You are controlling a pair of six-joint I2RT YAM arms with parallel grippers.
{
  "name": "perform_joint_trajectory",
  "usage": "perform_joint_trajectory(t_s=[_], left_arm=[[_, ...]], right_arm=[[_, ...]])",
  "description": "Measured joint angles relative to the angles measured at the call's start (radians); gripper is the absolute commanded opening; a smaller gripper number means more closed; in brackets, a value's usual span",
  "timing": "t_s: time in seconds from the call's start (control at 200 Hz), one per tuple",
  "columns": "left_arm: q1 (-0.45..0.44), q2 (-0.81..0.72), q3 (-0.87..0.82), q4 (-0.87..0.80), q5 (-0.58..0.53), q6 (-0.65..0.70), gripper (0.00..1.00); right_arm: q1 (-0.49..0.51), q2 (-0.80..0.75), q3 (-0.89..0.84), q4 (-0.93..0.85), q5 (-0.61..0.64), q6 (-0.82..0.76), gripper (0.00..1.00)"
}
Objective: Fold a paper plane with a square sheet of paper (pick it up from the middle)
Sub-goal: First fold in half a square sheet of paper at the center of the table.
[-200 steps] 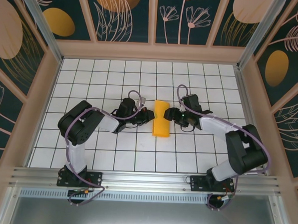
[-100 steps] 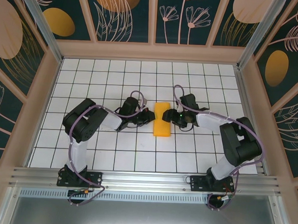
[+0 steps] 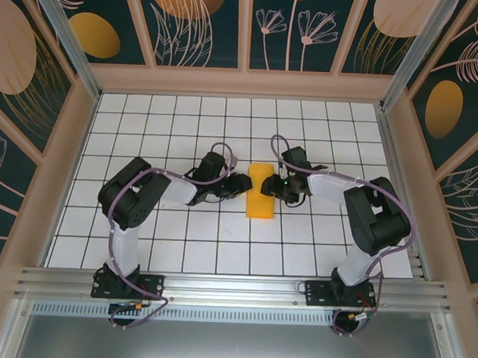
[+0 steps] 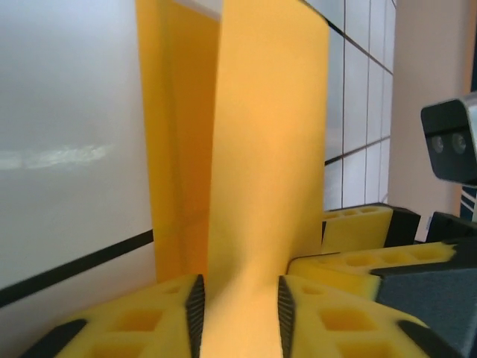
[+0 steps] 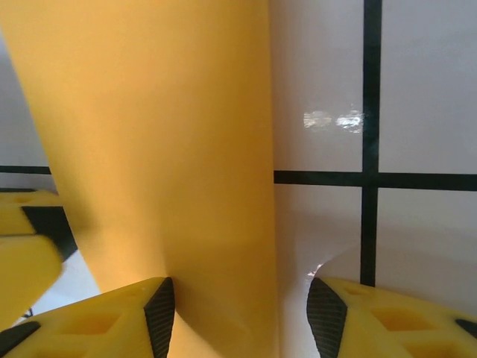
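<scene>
**Both arms, seen from above.** My left arm [image 3: 133,201] rises from its base at the near edge with the elbow folded outward. Its forearm lies low and reaches inward to the right. My right arm [image 3: 373,222] mirrors it, with the forearm reaching left. The left gripper [image 3: 240,185] and the right gripper [image 3: 272,185] face each other tip to tip, near but apart.

**Left wrist view.** The left gripper [image 4: 238,313] shows a narrow gap between its ribbed pads [image 4: 195,309]. I cannot tell whether they clamp.

**Right wrist view.** The right gripper [image 5: 242,309] has its jaws clearly parted.
</scene>
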Motion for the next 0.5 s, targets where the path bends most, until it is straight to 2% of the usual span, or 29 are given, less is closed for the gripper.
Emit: perform_joint_trajectory(t_s=[0.22,0.36,0.5], left_arm=[[-0.001,-0.169,-0.002,-0.199,-0.203,0.068,0.41],[0.0,-0.23,-0.026,-0.223,-0.305,0.082,0.4],[0.0,-0.233,-0.068,-0.222,-0.337,0.087,0.37]], right_arm=[[0.019,0.024,0.034,-0.047,0.044,-0.018,0.53],[0.029,0.043,0.056,-0.074,0.064,-0.019,0.54],[0.041,0.071,0.093,-0.12,0.088,-0.019,0.55]])
